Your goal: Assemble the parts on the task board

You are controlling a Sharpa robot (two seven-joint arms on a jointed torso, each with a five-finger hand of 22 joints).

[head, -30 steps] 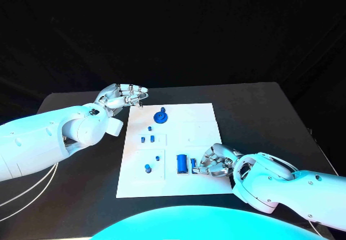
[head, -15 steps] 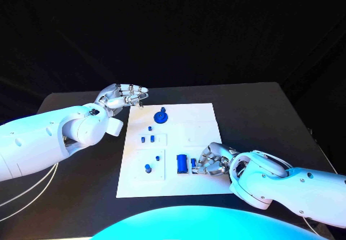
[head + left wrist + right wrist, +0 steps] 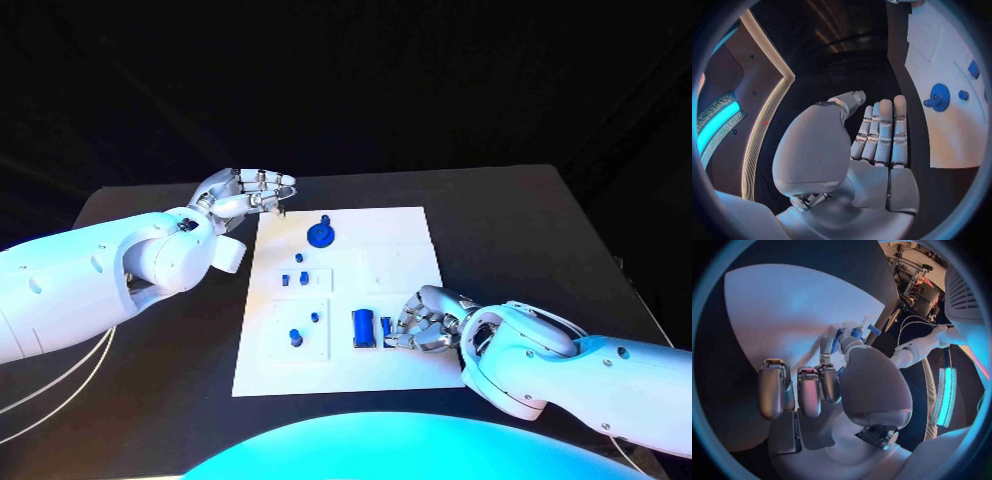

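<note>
Head cam overhead; wrist cams close.

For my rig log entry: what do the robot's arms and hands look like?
Both arms are smooth, rounded white shells. The left hand and right hand are silver metal with many segmented fingers and darker joints; the wrist views show a large domed grey palm casing. Thin pale cables trail under the left arm. No markings can be made out.

The right hand has stayed about where it was over the white board near its right edge, its fingers still by the narrow blue piece beside the larger blue block. The right forearm has barely moved either, its white casing still sitting near the board's corner.
</note>
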